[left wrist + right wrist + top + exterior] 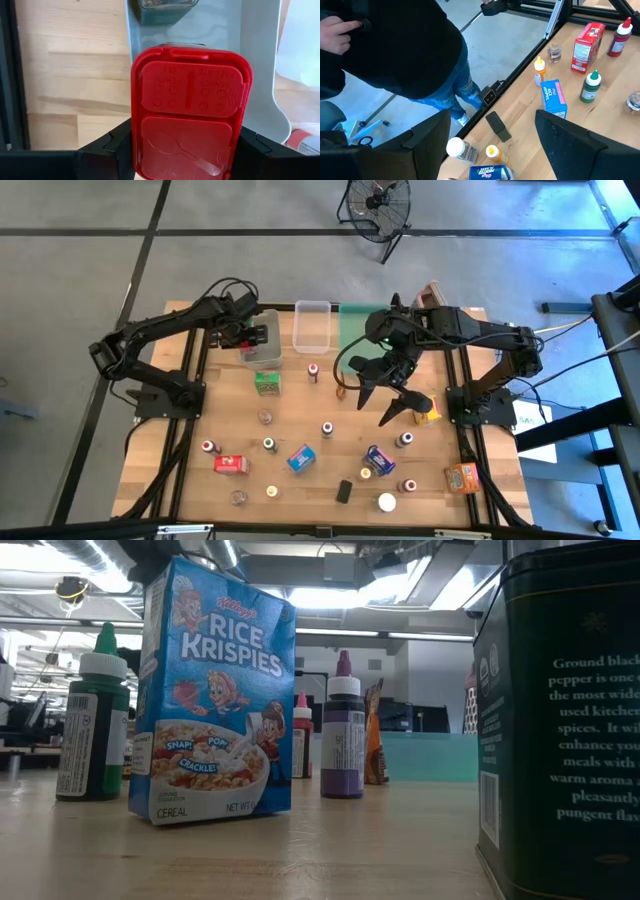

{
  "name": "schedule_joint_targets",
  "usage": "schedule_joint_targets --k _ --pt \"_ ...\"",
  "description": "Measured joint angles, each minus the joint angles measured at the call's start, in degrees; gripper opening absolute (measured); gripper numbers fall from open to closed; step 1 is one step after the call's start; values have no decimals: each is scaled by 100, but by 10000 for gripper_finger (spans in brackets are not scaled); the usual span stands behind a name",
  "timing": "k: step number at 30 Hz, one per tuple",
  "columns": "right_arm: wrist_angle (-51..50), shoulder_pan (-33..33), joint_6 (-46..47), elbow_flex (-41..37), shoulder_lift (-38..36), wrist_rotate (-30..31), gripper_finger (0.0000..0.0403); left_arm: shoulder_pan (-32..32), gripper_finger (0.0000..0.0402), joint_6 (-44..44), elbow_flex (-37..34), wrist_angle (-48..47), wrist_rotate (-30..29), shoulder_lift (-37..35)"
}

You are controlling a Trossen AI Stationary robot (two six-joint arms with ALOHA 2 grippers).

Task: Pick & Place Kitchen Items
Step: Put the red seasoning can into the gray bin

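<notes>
My left gripper (258,338) is over the grey bin (262,352) at the table's far left and is shut on a red-lidded spice container (191,112). A small jar (161,4) lies in that bin. My right gripper (383,398) hangs open above the middle of the table and touches nothing. Below it, in the right wrist view, stand a black tin (498,126), a blue Rice Krispies box (553,97), a green-capped bottle (590,85) and a red box (585,42). Many more small bottles, boxes and jars stand scattered over the table (300,420). My left gripper pinches the red-lidded container between its two fingers (117,145), one on each opposite side wall just below the lid's edge (134,135). The fingers come from above, pointing down. The container sits upright with its lid toward the wrist camera, above the bin's floor.
A clear bin (313,325) and a green tray (355,330) lie at the far edge, with a pinkish grater (428,292) beyond. A person in dark sleeves and jeans (420,60) stands at the table's near edge. A dark pepper tin (565,710) stands close to the low camera.
</notes>
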Motion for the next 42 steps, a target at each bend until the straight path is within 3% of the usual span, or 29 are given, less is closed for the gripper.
schedule_joint_targets --k 10,21,42 --pt "-89 -2 -39 -1 0 -3 293 52 210 98 -104 93 -282 69" --pt "-96 0 197 0 0 -215 293 59 216 316 -104 245 -109 709" --pt "149 3 527 0 0 -210 293 59 224 460 -104 375 -116 739"
